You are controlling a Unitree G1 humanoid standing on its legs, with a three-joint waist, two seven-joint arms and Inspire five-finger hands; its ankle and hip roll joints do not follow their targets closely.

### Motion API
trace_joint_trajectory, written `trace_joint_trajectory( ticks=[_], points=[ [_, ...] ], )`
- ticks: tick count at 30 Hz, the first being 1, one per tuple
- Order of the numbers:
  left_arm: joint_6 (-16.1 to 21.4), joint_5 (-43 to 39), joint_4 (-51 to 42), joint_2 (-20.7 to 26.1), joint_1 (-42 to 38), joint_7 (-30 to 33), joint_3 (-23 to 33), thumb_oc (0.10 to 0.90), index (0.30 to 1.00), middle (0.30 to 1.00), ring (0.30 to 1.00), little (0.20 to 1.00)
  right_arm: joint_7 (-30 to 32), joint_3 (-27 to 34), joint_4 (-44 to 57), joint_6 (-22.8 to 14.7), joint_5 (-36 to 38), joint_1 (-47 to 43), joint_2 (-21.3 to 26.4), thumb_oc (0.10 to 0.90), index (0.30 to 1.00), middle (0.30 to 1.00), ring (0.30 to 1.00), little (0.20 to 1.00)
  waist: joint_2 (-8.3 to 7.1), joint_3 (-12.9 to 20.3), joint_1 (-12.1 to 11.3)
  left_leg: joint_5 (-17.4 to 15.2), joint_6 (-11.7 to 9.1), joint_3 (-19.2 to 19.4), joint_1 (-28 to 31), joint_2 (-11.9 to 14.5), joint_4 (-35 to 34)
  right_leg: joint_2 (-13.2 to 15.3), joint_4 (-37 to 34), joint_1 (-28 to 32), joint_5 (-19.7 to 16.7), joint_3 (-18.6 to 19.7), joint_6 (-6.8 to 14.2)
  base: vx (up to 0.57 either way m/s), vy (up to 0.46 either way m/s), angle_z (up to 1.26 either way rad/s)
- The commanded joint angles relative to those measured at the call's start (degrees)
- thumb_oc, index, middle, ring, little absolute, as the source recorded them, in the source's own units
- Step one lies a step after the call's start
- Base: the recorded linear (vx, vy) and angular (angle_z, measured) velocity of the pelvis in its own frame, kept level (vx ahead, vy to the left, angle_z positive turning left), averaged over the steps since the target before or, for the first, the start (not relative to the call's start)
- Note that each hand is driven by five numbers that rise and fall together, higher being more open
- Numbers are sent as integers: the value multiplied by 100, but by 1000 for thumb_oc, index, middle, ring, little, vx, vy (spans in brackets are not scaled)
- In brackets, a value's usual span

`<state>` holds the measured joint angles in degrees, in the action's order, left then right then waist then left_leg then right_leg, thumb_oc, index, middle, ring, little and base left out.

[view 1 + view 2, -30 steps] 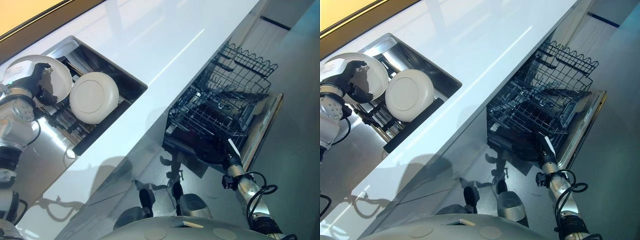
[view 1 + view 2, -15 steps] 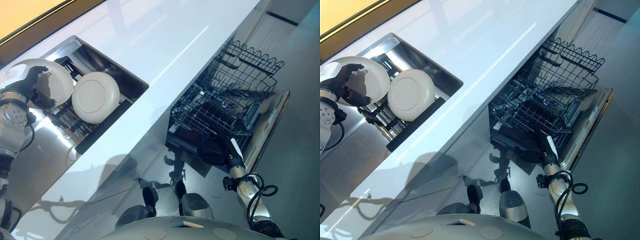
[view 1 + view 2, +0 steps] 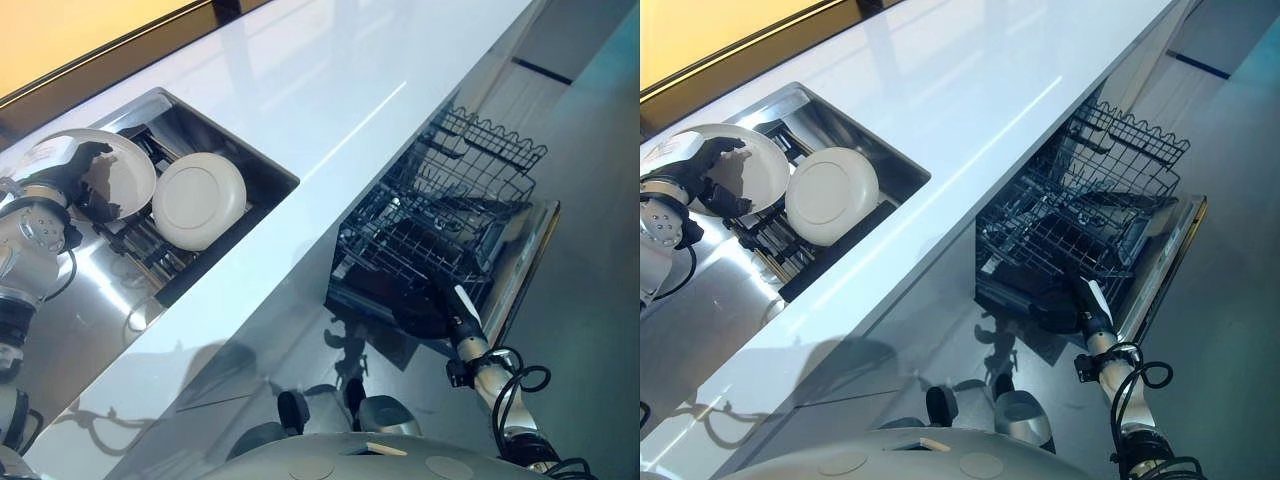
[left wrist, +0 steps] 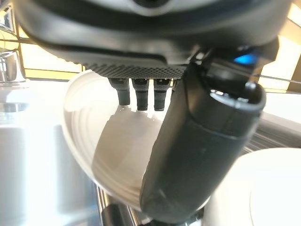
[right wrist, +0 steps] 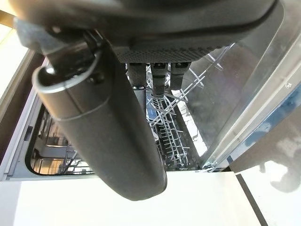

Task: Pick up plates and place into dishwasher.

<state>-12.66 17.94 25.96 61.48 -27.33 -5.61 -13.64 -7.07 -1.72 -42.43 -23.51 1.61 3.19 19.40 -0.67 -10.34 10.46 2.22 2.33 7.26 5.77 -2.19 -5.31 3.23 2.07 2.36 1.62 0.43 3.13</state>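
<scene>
The left hand [image 3: 75, 175] is at the sink [image 3: 268, 172], with its thumb over the inner face of a white plate [image 3: 125, 178] and its fingers spread open above it, so the plate is not gripped yet; the left wrist view shows the thumb [image 4: 197, 150] and the fingertips [image 4: 141, 96] held apart above the pale face. The plate lies tilted, its face turned toward the palm, and whether its lower rim rests in the dark drying rack [image 3: 160, 250] under it cannot be told. Just beyond the hand, on the side away from the wrist, a 2nd white plate [image 3: 200, 200] leans in the same rack, close beside the first one and perhaps touching it.

The right hand [image 3: 440, 300] is low by the open dishwasher, well apart from both plates, at the front of the pulled-out lower rack [image 3: 420, 240]. Its wrist view shows the thumb [image 5: 103, 127] standing out and the fingers fairly straight, open and holding nothing.

The coming move turns on 1 relation: the dishwasher rack lies far off to the right of the left hand and below the counter [image 3: 330, 90]. The first plate likely has to lift clear of its neighbour before swinging across.
</scene>
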Motion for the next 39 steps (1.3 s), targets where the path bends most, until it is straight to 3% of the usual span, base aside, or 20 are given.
trace_joint_trajectory(
  ticks=[1, 3, 7, 11, 12, 15, 18, 21, 25, 34, 37, 39],
  points=[
    [80, 264, 155, 418, -1059, 173, 155, 800, 900, 900, 900, 900, -862, -446, -2601, 1974, -502, 1264, 325, 800, 900, 900, 900, 900, 539, 48, 135, -749, 169, 15, -7, -469, 115, -128, 712, -695, 6, 367, 681, -3, -5, 11],
    [53, 272, 189, 364, -1224, 173, 15, 800, 900, 900, 900, 900, -983, -499, -2838, 2237, -506, 1249, 309, 800, 900, 900, 900, 900, 528, 69, 137, -759, 175, 1, 20, -477, 116, -133, 746, -687, -10, 396, 686, 7, -6, 6],
    [-83, 332, 195, 262, -1399, 193, -89, 800, 900, 900, 900, 900, -1056, -473, -3057, 2323, -456, 1224, 336, 800, 900, 900, 900, 900, 495, 90, 138, -769, 175, 0, 65, -474, 112, -118, 763, -667, -20, 391, 688, 0, 0, 0],
    [-231, 287, 111, 289, -1353, 151, -44, 800, 900, 900, 900, 900, -582, -228, -2908, 1428, 203, 1197, 413, 800, 900, 900, 900, 900, 452, 107, 137, -783, 170, -21, 103, -478, 98, -108, 743, -654, -69, 398, 703, 0, -4, 2],
    [-282, 248, 39, 325, -1269, 141, 8, 800, 900, 900, 900, 900, -446, -30, -2562, 1155, 680, 1136, 496, 800, 900, 900, 900, 900, 430, 111, 134, -784, 166, -24, 106, -473, 96, -99, 717, -631, -70, 396, 701, -9, -15, 4],
    [-315, 202, -92, 367, -904, 202, 285, 800, 900, 900, 900, 900, -370, 449, -1438, 917, 1852, 1069, 570, 800, 900, 900, 900, 900, 404, 114, 150, -797, 169, -11, 112, -464, 94, -90, 682, -602, -59, 397, 686, 0, 0, 0],
    [-82, 231, 10, 361, -269, 295, 876, 800, 900, 900, 900, 900, -347, 1005, 189, 718, 2998, 1148, 482, 800, 900, 900, 900, 900, 408, 162, 230, -834, 182, 40, 136, -470, 76, -83, 636, -585, -68, 417, 680, -5, 5, -1],
    [95, 272, 89, 340, 232, 363, 1320, 800, 900, 900, 900, 900, -505, 1330, 1573, 767, 3441, 1324, 299, 800, 900, 900, 900, 900, 400, 214, 297, -862, 188, 76, 152, -473, 65, -80, 617, -589, -73, 429, 686, -16, 5, -8],
    [189, 308, 78, 261, 753, 460, 1690, 800, 900, 900, 900, 900, -827, 1476, 3116, 923, 3480, 1412, 68, 800, 900, 900, 900, 900, 399, 308, 345, -878, 202, 130, 170, -463, 63, -92, 636, -615, -72, 442, 697, -5, -1, -4],
    [94, 205, 105, 210, 826, 564, 1568, 800, 900, 900, 900, 900, -1145, 1595, 4100, 1110, 3691, 1288, 465, 800, 900, 900, 900, 900, 406, 406, 373, -826, 173, 200, 199, -447, 45, -98, 635, -596, -86, 399, 671, 1, 3, 0],
    [22, 187, 54, 182, 918, 593, 1602, 800, 900, 900, 900, 900, -1018, 1648, 4392, 1002, 3680, 1318, 563, 800, 900, 900, 900, 900, 413, 414, 396, -807, 177, 244, 200, -444, 46, -106, 614, -562, -67, 415, 657, -7, 29, -5],
    [-39, 169, 27, 164, 983, 626, 1632, 800, 900, 900, 900, 900, -502, 1750, 4560, 643, 3416, 1315, 631, 800, 900, 900, 900, 900, 414, 416, 420, -808, 187, 283, 206, -449, 48, -112, 619, -552, -74, 435, 655, -9, 32, -3]
  ],
)
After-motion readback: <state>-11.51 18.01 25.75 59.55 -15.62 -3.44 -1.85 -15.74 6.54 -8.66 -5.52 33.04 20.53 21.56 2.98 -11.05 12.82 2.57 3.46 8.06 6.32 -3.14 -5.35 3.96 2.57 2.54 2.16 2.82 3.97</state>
